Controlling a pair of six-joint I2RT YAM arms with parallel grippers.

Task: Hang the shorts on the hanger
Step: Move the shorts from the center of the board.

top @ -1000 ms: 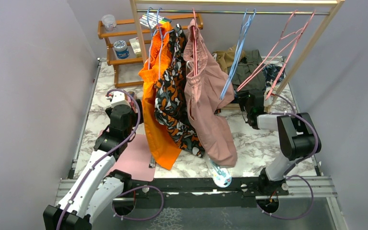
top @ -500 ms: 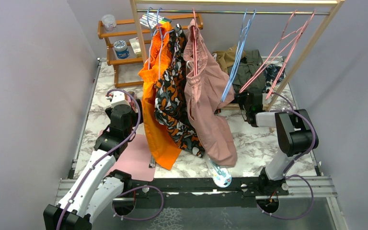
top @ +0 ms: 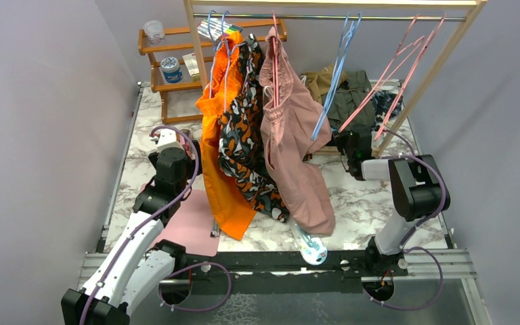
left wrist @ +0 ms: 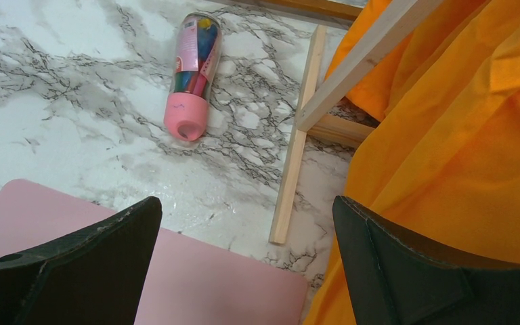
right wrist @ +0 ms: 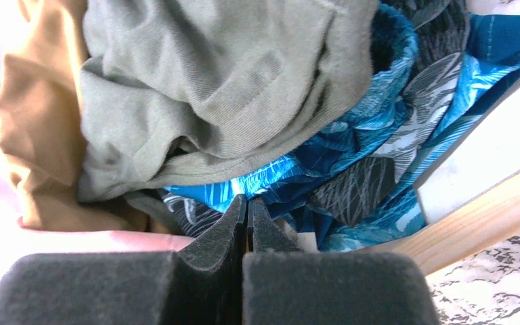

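Note:
The teal-blue leaf-print shorts (right wrist: pixel 352 135) lie crumpled under an olive garment in the pile at the back right of the table (top: pixel 384 101). My right gripper (right wrist: pixel 247 200) reaches into that pile, its jaws pressed flat together. Its tips touch the blue fabric, and I see no cloth between them. From above, the right gripper (top: pixel 347 140) sits low at the pile's near edge. Thin pink hangers (top: pixel 406 64) dangle from the rail directly over it. My left gripper (left wrist: pixel 247 210) hangs wide open and empty above a pink mat, beside the orange cloth.
An olive garment (right wrist: pixel 210 81) and a tan one (right wrist: pixel 40 135) cover the pile. Orange (top: pixel 220 149), patterned (top: pixel 244 135) and pink (top: pixel 291 135) clothes hang mid-rail beside light blue hangers (top: pixel 335 68). A pink bottle (left wrist: pixel 191 74) lies by the rack's wooden foot (left wrist: pixel 298 142).
My right gripper has gone from partly open to shut at the shorts, and its arm shifted slightly left. The left arm has not moved.

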